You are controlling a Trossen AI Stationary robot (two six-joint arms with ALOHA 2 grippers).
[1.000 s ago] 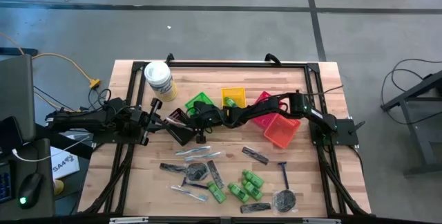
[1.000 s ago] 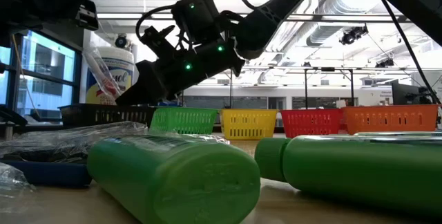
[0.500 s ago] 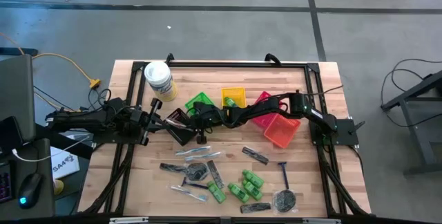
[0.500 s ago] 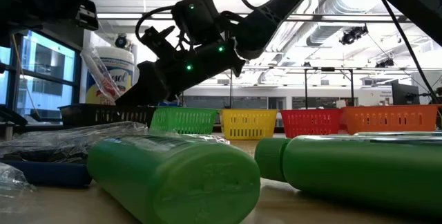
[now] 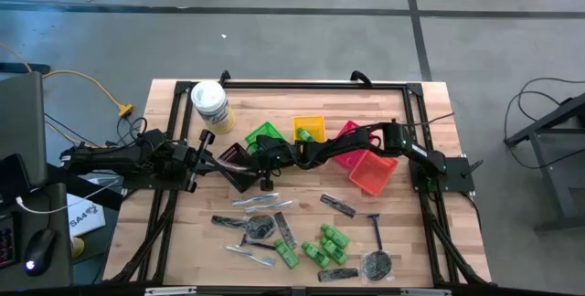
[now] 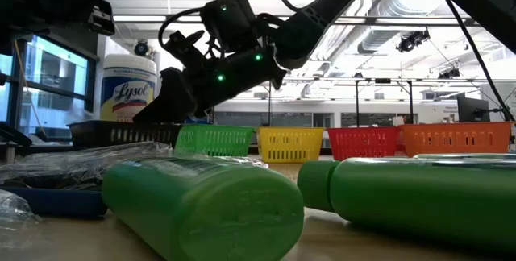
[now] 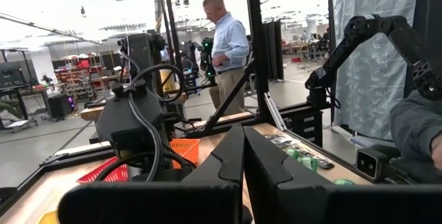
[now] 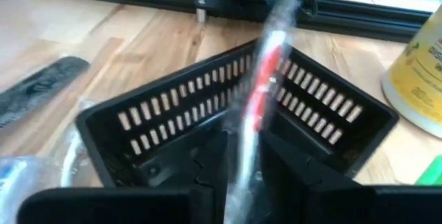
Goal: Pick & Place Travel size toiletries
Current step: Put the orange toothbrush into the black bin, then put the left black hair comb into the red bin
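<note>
Five coloured baskets (image 6: 290,142) line our wooden surface (image 5: 416,241); right fingers (image 8: 242,156) slightly parted around a clear-wrapped stick (image 8: 261,92), left fingers (image 7: 243,175) shut, empty.

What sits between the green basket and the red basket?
The yellow basket, in the row between the green basket and the red basket. The low view shows it best.

The clear-wrapped stick (image 8: 266,79) between the right gripper's (image 8: 242,156) fingers is smeared with blur, so contact can't be judged. In the low view, green bottles (image 6: 205,205) run off the lower edge and hide the desk behind. From above, the black basket (image 5: 236,168) sits half under the arms.
</note>
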